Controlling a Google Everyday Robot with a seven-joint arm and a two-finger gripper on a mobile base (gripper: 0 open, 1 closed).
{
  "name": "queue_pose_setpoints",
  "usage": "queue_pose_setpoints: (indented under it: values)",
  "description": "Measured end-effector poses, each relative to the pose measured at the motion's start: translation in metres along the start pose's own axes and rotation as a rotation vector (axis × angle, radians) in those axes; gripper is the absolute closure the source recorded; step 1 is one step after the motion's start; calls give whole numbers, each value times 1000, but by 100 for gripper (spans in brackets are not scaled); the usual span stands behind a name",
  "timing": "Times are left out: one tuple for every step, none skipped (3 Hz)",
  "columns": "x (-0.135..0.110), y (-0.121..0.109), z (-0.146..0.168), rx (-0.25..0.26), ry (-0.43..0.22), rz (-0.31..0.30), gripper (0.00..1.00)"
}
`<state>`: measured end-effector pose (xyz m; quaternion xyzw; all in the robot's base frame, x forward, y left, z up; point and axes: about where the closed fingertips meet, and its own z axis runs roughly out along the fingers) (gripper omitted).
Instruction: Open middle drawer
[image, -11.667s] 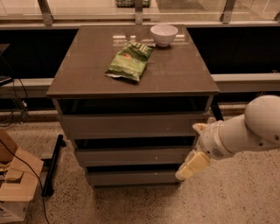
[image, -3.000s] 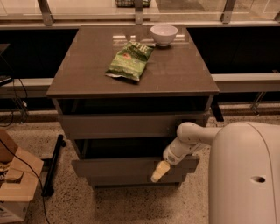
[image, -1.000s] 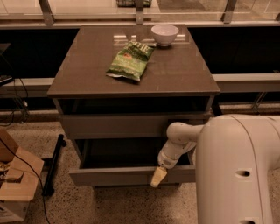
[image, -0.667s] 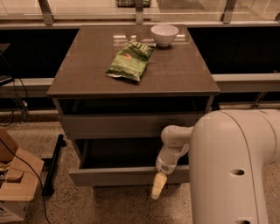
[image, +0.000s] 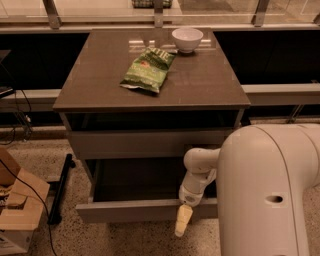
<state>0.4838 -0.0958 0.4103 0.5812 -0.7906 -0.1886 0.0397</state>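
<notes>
Standing pulled out toward the near side, the middle drawer (image: 125, 210) is seen with its dark interior exposed behind the flat grey-brown front panel. It sits directly under the top drawer front (image: 145, 144), which is pushed in, so the middle panel projects well nearer than it.

The gripper (image: 183, 221) is located at the right part of that middle panel, pointing down. Its cream tip is seen across the panel's near face and reaches below the lower edge. The wrist is seen just above the panel's top edge, at the right of the open interior. Whether the gripper is wide or narrow cannot be told. Contact with the panel cannot be confirmed either. The large white arm (image: 270, 195) fills the near right corner and covers the drawer's right end.

Cabinet top (image: 210, 85): flat grey-brown slab, slightly glossy. A green chip bag (image: 149, 70) is laid left of centre. A white bowl (image: 187, 39) is set at the far edge, right of the bag and close to it.

Room: speckled floor (image: 125, 241). A cardboard box (image: 15, 220) is placed near left, with a black cable (image: 31, 192) draped over it. A metal railing (image: 155, 10) runs along the far side.
</notes>
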Motion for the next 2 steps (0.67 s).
queue_pose_setpoints:
  values:
    - [15,37,13,-51,-12,42,0]
    - [14,37,9,-51,-12,42,0]
